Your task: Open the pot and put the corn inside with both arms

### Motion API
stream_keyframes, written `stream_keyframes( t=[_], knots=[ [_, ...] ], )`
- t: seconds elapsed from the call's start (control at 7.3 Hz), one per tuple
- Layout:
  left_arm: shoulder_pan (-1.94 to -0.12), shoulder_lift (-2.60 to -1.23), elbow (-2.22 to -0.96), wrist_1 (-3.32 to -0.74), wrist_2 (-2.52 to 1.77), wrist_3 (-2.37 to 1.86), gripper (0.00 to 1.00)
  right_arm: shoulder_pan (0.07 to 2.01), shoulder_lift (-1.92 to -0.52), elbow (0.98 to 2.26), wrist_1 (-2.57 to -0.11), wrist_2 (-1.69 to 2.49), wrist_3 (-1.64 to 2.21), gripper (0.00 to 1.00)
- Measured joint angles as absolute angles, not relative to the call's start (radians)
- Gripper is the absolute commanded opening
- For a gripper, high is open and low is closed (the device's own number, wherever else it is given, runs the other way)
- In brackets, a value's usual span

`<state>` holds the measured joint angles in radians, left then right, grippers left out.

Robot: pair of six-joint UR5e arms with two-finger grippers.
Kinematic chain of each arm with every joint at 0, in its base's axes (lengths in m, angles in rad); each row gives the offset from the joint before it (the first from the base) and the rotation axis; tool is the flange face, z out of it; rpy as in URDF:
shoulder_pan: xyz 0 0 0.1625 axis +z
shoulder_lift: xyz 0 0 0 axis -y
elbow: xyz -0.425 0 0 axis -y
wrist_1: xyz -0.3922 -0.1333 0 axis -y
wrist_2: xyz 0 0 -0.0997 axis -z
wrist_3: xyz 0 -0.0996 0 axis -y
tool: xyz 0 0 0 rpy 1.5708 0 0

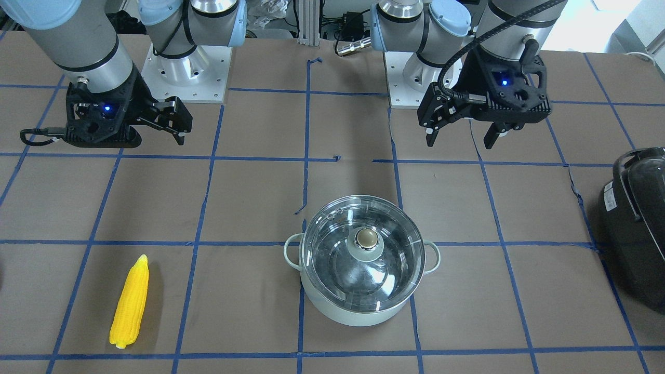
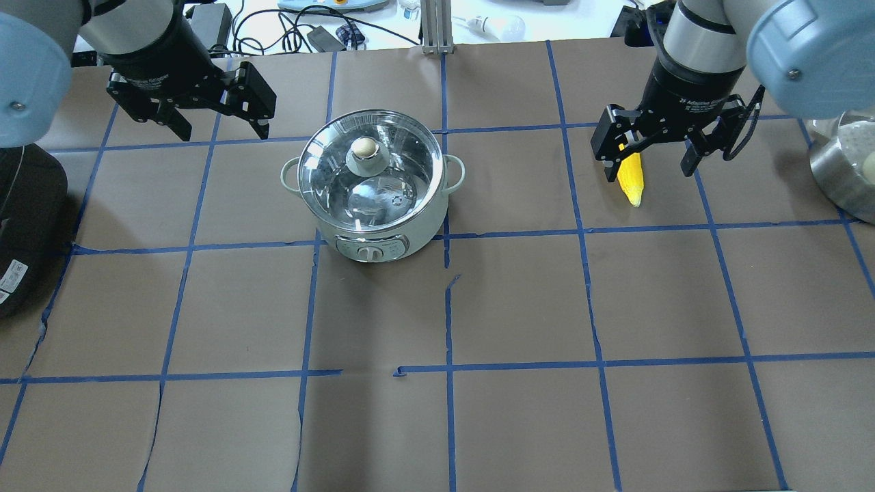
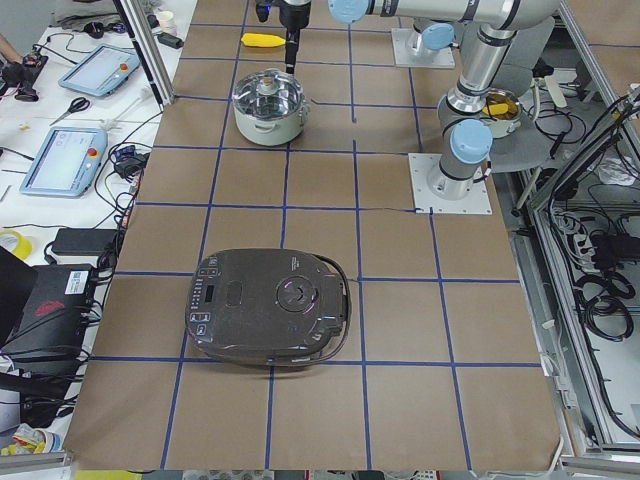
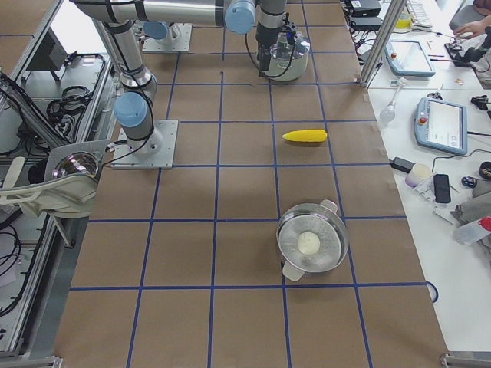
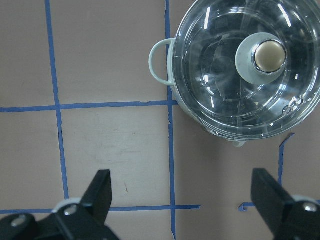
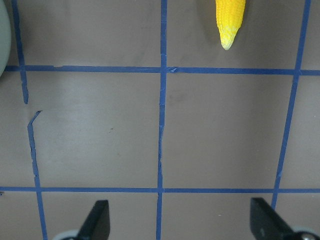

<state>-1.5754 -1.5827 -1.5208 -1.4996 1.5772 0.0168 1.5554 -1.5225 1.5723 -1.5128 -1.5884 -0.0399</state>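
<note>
The mint-green pot (image 1: 358, 311) stands mid-table with its glass lid (image 1: 332, 259) and brass-topped knob (image 1: 367, 238) in place. The yellow corn (image 1: 130, 304) lies flat on the table, well off to the robot's right of the pot. My left gripper (image 2: 224, 130) is open and empty, hovering above the table beside the pot (image 2: 410, 232); its wrist view shows the pot (image 5: 200, 115) at upper right. My right gripper (image 2: 648, 171) is open and empty, hovering above the table short of the corn (image 2: 631, 179); its wrist view shows only the corn's tip (image 6: 229, 20).
A black glossy appliance (image 1: 636, 223) sits on the robot's left side of the table. A steel pot (image 4: 311, 245) with something white inside stands beyond the corn at the robot's right end. Blue tape lines grid the brown table.
</note>
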Motion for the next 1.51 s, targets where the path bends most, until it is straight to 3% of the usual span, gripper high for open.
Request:
stream_keyframes(
  t=[1.51],
  knots=[
    [-1.577,-1.576,-1.519,-1.509,1.577,0.016,1.0,1.555,-1.507,1.574,-1.52,-1.6,-0.043,1.0]
  ],
)
